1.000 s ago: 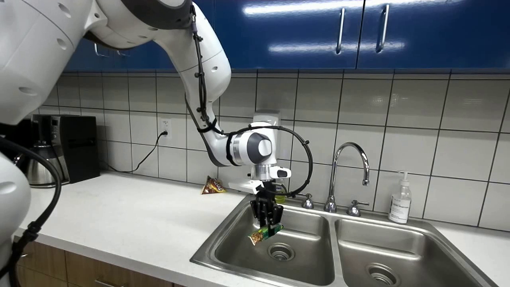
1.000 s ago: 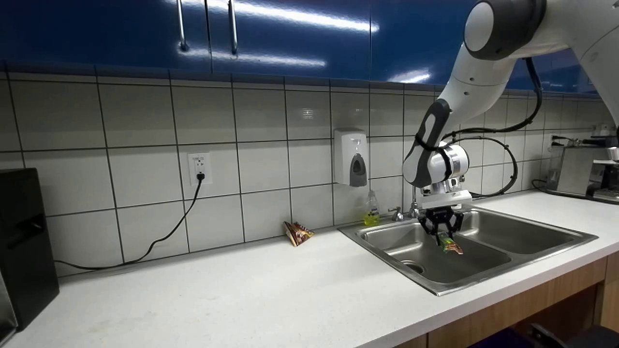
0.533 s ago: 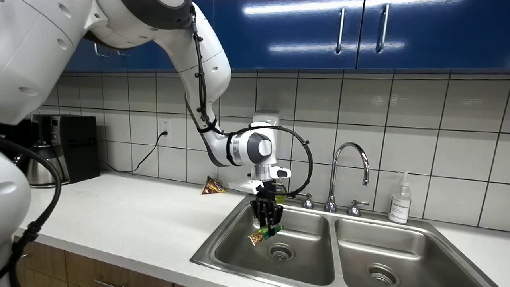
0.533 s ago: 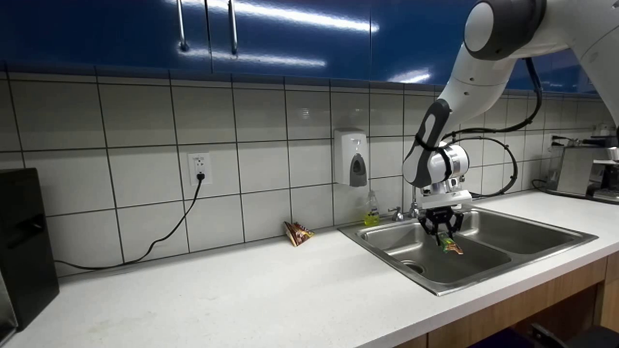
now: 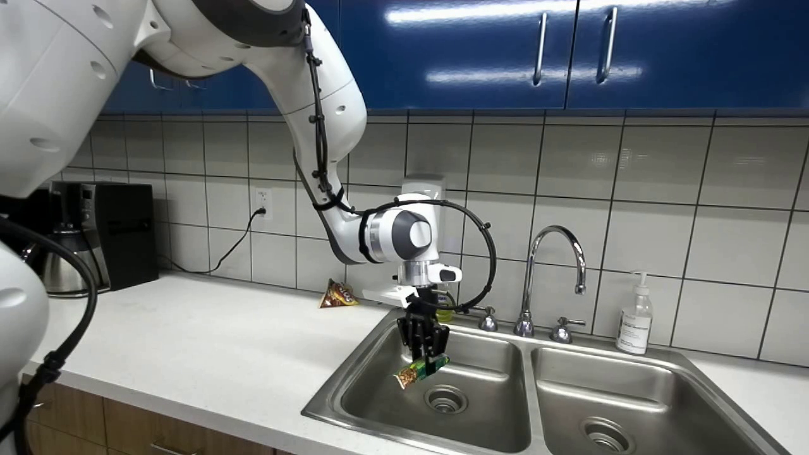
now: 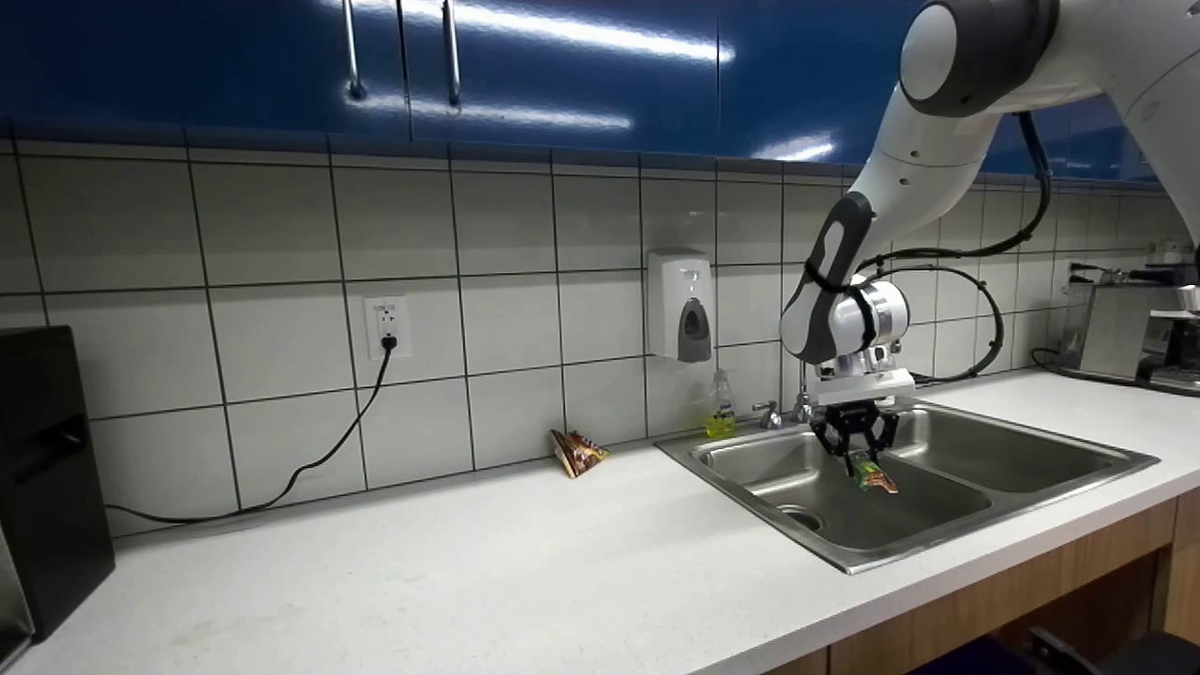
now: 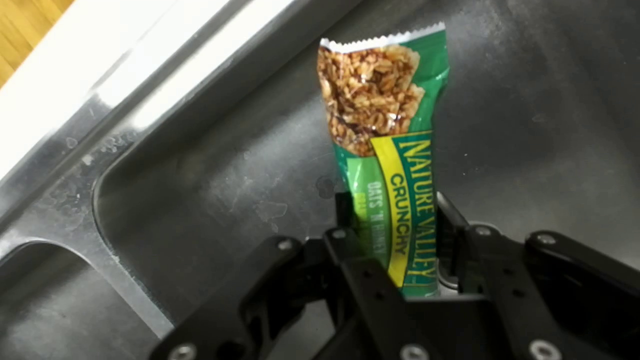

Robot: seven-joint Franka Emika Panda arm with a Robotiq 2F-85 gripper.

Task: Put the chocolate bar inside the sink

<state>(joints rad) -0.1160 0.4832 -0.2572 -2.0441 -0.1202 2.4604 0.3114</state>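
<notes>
Claw (image 7: 392, 212) gripping bar (image 7: 387, 145) — "Nature Valley" ("Crunchy"), over sink (image 5: 531, 385)

We saw the granola bar (image 7: 387, 160), oblong in its green and yellow wrapper, held lettered side up over one basin of the double steel sink (image 5: 493, 392).

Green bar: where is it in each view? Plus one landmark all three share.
In an exterior view: green bar, lower middle.
In an exterior view: green bar, lower right.
Wrist view: green bar, just right of centre, held in gripper.
Shared landmark: sink divider, right of the bar in both exterior views, lower left in wrist view.
</notes>
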